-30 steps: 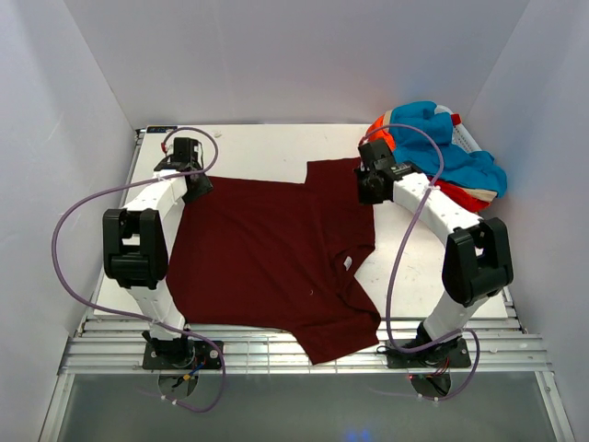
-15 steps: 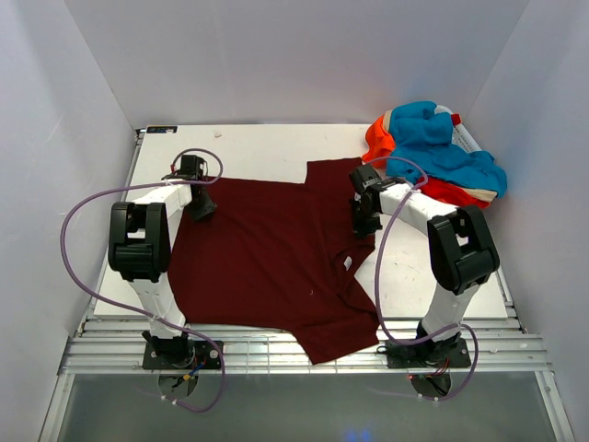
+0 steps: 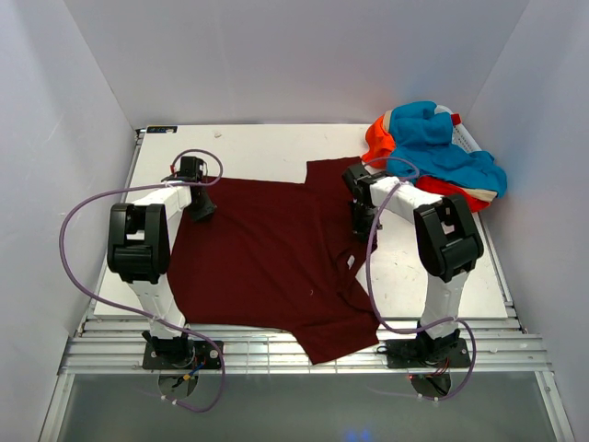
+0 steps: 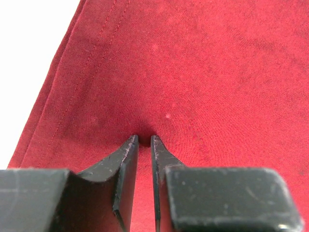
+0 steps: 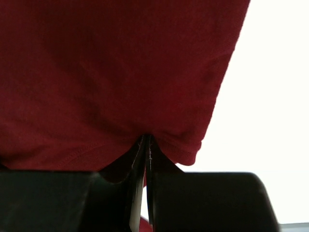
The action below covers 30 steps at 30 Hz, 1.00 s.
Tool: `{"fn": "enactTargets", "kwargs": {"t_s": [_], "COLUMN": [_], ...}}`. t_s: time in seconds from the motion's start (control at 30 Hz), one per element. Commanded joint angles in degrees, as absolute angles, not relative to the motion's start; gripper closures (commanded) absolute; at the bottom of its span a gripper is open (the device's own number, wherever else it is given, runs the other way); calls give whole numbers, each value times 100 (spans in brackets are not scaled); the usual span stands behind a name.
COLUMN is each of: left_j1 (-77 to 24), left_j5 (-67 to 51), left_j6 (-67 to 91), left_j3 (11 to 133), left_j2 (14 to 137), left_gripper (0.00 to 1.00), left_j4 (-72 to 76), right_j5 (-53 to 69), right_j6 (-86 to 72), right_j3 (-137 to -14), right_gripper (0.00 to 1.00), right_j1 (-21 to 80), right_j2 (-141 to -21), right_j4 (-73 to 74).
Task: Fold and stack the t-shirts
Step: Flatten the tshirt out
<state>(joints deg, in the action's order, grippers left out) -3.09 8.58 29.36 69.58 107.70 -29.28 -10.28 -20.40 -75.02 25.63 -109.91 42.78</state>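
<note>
One maroon shirt (image 3: 276,249) covers the desk (image 3: 258,147); only the wrist views show left tool (image 4: 144,138) and right tool (image 5: 146,138) clamped on it. Beside it, orange shirt (image 3: 376,138) and blue shirt (image 3: 442,147) lie heaped.

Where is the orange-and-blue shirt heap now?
Top view: the heap sits in the table's far right corner, just beyond the right gripper and the maroon shirt.

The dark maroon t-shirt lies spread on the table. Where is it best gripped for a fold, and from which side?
Probably along its far side, from above: the maroon t-shirt lies flat, so only a pinched-up edge gives hold. The left gripper pinches near the far-left hem, the right gripper the edge by the far sleeve; both jaws are closed on cloth.
</note>
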Motion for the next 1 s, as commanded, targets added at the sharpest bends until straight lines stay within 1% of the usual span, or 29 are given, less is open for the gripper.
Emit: {"fn": "enactTargets", "kwargs": {"t_s": [0.0, 0.13, 0.33, 0.5, 0.63, 0.7, 0.77, 0.83, 0.9, 0.97], "left_j1": [-281, -272, -272, -255, -237, -246, -246, -237, -246, -246], "left_j5": [949, 1063, 1213, 1459, 1442, 1267, 1187, 1081, 1081, 1169], "left_j6": [2900, 2909, 2874, 2918, 2900, 2865, 2909, 2944, 3014, 3085], "left_j3": [6549, 6346, 6205, 6144, 6144, 6222, 6380, 6792, 7300, 7627], "left_j2": [10829, 10696, 10582, 10407, 10284, 10100, 9959, 9791, 9773, 9835], "left_gripper": [72, 72, 72, 72, 72, 68, 64, 57, 55, 53], "left_j4": [-3182, -3182, -3199, -3261, -3305, -3235, -3182, -3138, -3146, -3146], "right_j5": [-1766, -1995, -2109, -2408, -2505, -2487, -2479, -2479, -2452, -2286], "right_j6": [-1864, -1714, -1503, -1371, -1213, -1152, -1047, -967, -853, -765], "right_j3": [-7883, -8541, -8973, -9263, -9614, -9738, -9949, -10142, -10572, -11176], "right_gripper": [92, 92, 92, 92, 92, 92, 87, 82, 78, 71], "right_j1": [2514, 2452, 2443, 2443, 2435, 2435, 2443, 2443, 2435, 2391], "right_j2": [-11469, -11829, -12032, -11953, -11848, -11752, -11576, -11470, -11513, -11794], "right_j4": [4614, 4807, 4843, 4825, 4825, 4703, 4423, 4237, 4079, 4104]}}
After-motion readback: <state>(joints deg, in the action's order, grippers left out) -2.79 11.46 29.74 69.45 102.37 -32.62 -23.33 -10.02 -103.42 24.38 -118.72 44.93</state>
